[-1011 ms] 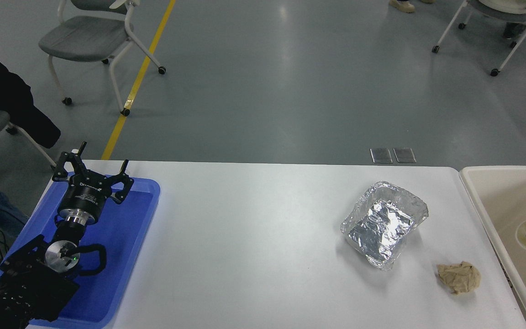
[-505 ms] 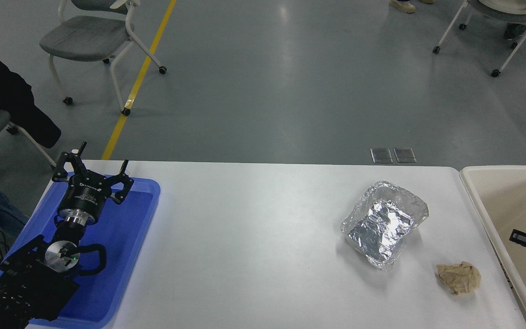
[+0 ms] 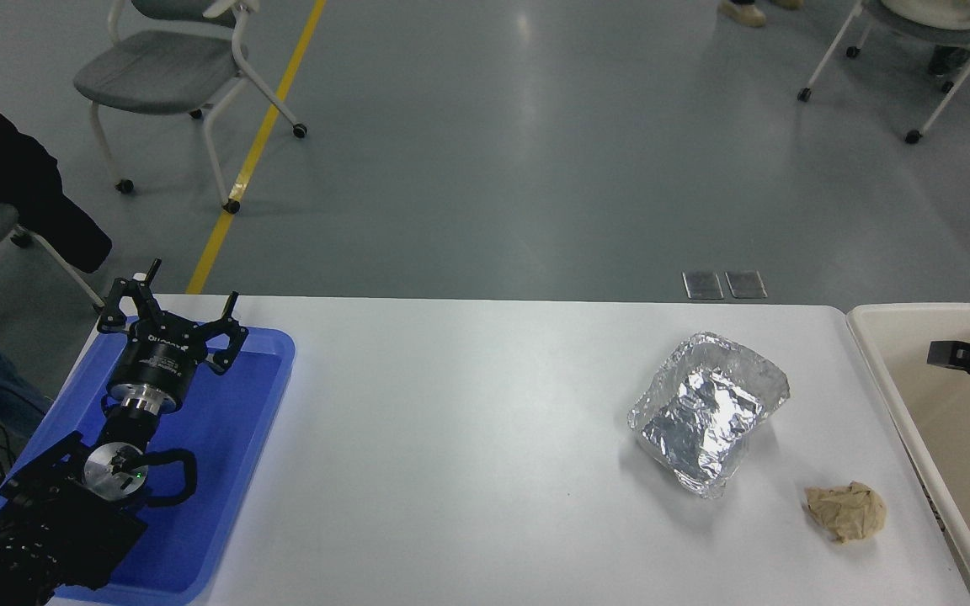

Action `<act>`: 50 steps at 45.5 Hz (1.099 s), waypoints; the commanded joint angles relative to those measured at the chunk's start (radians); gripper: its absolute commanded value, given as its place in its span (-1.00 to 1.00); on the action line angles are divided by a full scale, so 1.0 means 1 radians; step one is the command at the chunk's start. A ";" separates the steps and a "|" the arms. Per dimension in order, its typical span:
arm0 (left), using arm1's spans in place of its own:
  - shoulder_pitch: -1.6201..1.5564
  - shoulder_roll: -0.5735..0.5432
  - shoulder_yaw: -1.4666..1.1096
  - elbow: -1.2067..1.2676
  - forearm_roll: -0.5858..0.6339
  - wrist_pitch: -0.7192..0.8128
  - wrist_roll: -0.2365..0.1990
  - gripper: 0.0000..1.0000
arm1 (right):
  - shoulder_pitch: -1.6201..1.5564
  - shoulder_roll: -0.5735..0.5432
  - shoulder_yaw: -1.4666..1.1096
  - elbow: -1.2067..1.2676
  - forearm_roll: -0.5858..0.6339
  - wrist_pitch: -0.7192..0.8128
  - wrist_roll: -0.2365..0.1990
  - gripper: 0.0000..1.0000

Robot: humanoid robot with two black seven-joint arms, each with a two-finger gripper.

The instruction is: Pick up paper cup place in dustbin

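The paper cup does not show anywhere in the head view. The dustbin (image 3: 906,310), a large cream tub with a thick rim, stands off the table's right end and is cut by the picture's edge. My right gripper (image 3: 950,353) reaches in from the right edge above the dustbin's far part. Only a black tip and a bit of its round body show. My left gripper (image 3: 169,307) is parked over the blue tray (image 3: 232,438) at the lower left, open with nothing between its fingers.
A crumpled silver foil tray (image 3: 708,408) lies on the right half of the white table (image 3: 451,438). A crumpled brown paper wad (image 3: 847,511) sits near the front right. Chairs stand on the grey floor beyond the table.
The right gripper has moved from low inside the dustbin up toward its far side. A pale round shape it touched one second ago no longer shows. The left arm is unmoved.
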 commanded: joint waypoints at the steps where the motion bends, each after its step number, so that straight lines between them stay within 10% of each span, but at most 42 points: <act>1: 0.001 0.000 0.000 0.000 0.000 0.000 0.000 1.00 | 0.428 0.034 -0.216 0.342 0.006 0.175 0.000 1.00; 12: 0.003 0.002 0.000 0.000 0.000 0.000 0.000 1.00 | 0.647 0.224 -0.282 0.538 0.352 0.301 0.004 1.00; 28: 0.003 0.002 0.000 0.000 0.000 0.000 0.000 1.00 | 0.736 0.502 -0.293 0.551 0.544 0.368 0.000 1.00; 50: 0.004 0.002 0.000 0.000 0.000 0.000 0.000 1.00 | 0.897 0.519 -0.300 0.637 0.650 0.540 -0.002 1.00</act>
